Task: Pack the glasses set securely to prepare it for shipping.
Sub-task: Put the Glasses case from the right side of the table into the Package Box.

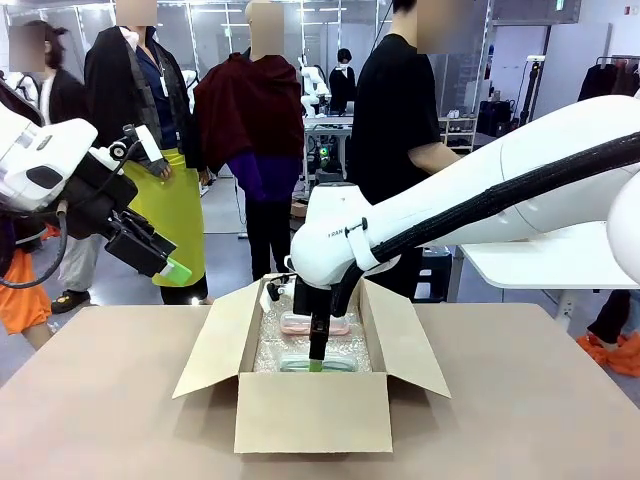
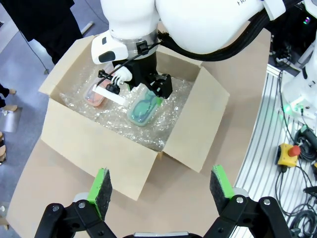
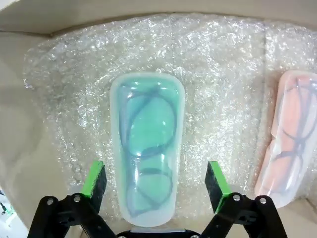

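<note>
The teal-green glasses case (image 3: pixel 147 148) lies flat on bubble wrap (image 3: pixel 218 74) inside the open cardboard box (image 1: pixel 312 410). The pink case (image 3: pixel 290 144) lies beside it on the same wrap. Both cases also show in the left wrist view, teal-green case (image 2: pixel 142 106) and pink case (image 2: pixel 95 95). My right gripper (image 3: pixel 156 184) hangs open just above the teal-green case, one finger on each side of it, nothing gripped; in the front view the right gripper (image 1: pixel 317 360) reaches down into the box. My left gripper (image 2: pixel 161 186) is open and empty, held high over the table left of the box, left gripper (image 1: pixel 172 268).
The box flaps (image 1: pixel 212 340) stand open outward on all sides. Several people stand beyond the table's far edge, one in a black shirt (image 1: pixel 395 110) right behind the box. A metal rail and cables (image 2: pixel 292 148) run past the table's side.
</note>
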Controlling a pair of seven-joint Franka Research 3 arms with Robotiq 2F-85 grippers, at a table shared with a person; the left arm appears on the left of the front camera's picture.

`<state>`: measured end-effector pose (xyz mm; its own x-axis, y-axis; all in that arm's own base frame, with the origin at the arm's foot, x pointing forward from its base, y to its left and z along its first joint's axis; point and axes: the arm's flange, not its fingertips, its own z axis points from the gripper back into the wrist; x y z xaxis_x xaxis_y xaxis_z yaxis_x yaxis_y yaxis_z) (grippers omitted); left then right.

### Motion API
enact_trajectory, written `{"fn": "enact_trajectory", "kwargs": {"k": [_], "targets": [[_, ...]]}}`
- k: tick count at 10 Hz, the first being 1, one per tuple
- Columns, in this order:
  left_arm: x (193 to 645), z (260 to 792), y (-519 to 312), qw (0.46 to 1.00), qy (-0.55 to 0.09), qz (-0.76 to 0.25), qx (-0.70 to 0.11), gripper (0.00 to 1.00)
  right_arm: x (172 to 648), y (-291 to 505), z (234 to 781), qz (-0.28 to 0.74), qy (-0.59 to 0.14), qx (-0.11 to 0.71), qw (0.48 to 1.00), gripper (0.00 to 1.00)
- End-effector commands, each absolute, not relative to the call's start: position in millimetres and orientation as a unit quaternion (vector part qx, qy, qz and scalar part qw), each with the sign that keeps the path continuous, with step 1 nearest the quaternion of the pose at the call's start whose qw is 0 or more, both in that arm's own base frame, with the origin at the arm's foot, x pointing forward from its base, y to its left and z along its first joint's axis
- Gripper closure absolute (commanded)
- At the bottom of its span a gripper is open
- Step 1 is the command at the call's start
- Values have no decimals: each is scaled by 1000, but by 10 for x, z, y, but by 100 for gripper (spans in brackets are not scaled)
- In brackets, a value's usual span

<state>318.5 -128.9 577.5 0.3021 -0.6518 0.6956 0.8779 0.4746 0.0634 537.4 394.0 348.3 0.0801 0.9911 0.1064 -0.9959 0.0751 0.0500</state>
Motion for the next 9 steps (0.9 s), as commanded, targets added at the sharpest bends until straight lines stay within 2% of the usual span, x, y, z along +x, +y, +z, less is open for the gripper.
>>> {"fn": "enact_trajectory", "kwargs": {"k": [1,3,4,9], "targets": [[3172,5780,-1263,783,-337,-492,-174,0,5218,3862,3607,677,-36,60,733,0],[3172,5780,-1263,783,-337,-492,-174,0,5199,3758,3739,671,-47,45,738,0],[3172,5780,-1263,783,-337,-492,-174,0,5367,3913,3604,677,-30,51,734,0],[3172,5780,-1263,783,-337,-492,-174,0,5367,3913,3604,677,-30,51,734,0]]}}
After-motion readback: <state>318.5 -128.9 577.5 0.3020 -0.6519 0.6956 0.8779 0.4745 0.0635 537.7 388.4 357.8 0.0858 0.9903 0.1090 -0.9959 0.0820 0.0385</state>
